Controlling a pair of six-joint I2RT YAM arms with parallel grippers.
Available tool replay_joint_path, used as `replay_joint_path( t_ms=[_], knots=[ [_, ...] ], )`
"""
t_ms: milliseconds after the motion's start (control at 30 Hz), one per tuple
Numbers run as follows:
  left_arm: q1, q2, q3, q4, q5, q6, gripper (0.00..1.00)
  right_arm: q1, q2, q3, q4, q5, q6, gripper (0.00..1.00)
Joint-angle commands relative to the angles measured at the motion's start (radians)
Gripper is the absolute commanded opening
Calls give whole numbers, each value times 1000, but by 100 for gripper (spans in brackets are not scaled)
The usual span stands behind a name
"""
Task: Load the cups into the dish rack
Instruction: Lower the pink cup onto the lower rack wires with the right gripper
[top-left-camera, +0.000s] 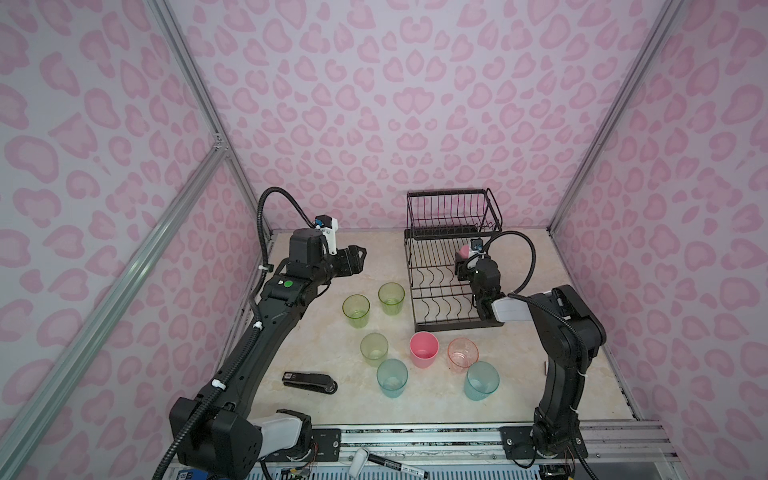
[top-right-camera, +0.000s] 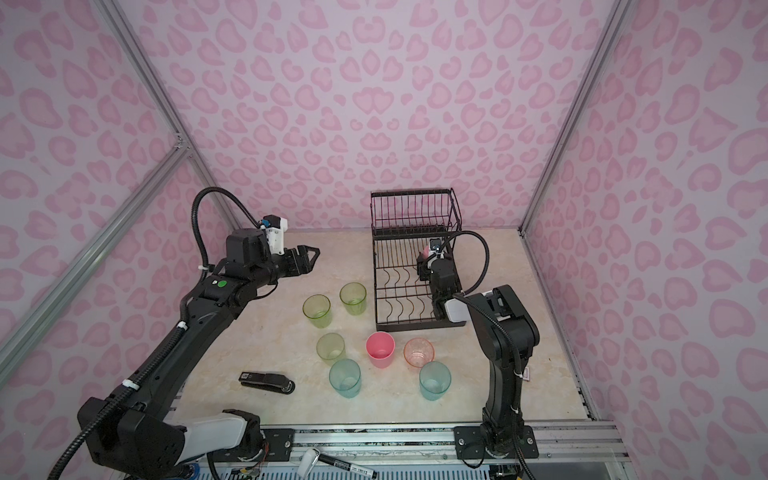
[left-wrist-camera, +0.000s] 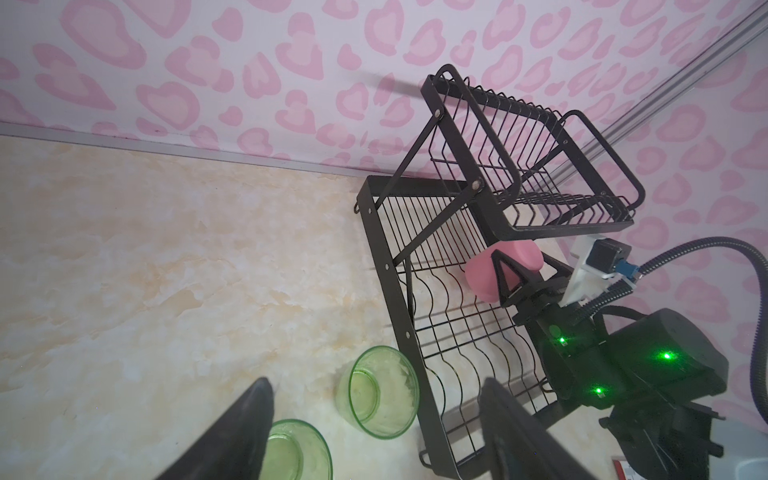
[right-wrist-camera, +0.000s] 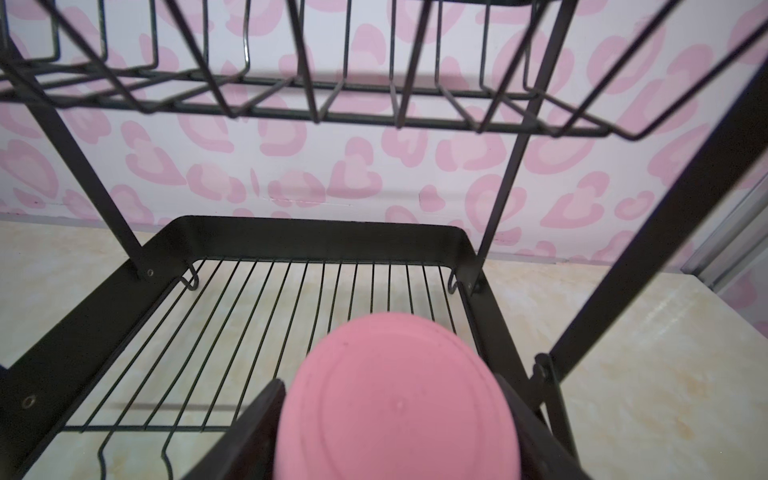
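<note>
The counter (top-left-camera: 324, 349) carries everything. The dish rack (right-wrist-camera: 324, 239) stands toward its far right corner. The lower tier is open toward the near edge, so I think an arm can reach in under the small upper basket. The right claw (right-wrist-camera: 390, 415) is inside this lower tier, at its right side, and grips a pink cup (left-wrist-camera: 482, 274) around the body. The cup is tilted with its base upward, probably because it should rest mouth down on the wires and drain. Whether its rim touches the wires, I cannot tell.

The left claw (top-left-camera: 358, 254) hangs over the far left part of the counter, with jaws spread and nothing between them. It seems to keep apart so the arms do not meet.

Seven more cups stand upright in the middle, toward the near edge: three yellow-green cups (top-left-camera: 356, 311), a second pink cup (top-left-camera: 424, 349), an orange-pink cup (top-left-camera: 462, 353) and two teal cups (top-left-camera: 392, 377). A black stapler (top-left-camera: 309, 381) lies toward the near left corner; it is no part of the task.
</note>
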Motion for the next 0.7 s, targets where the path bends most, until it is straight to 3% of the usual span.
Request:
replay_joint_path(
  t_ms=[0,167,667],
  knots=[
    [2,4,-3,42,10,0,80,-2,7,12,-27,28,3,69],
    [1,6,-2,41,9,1,80,-8,6,50,-126,21,20,72],
    [1,7,-5,48,18,-5,79,10,-62,-5,-194,69,39,74]
  ],
)
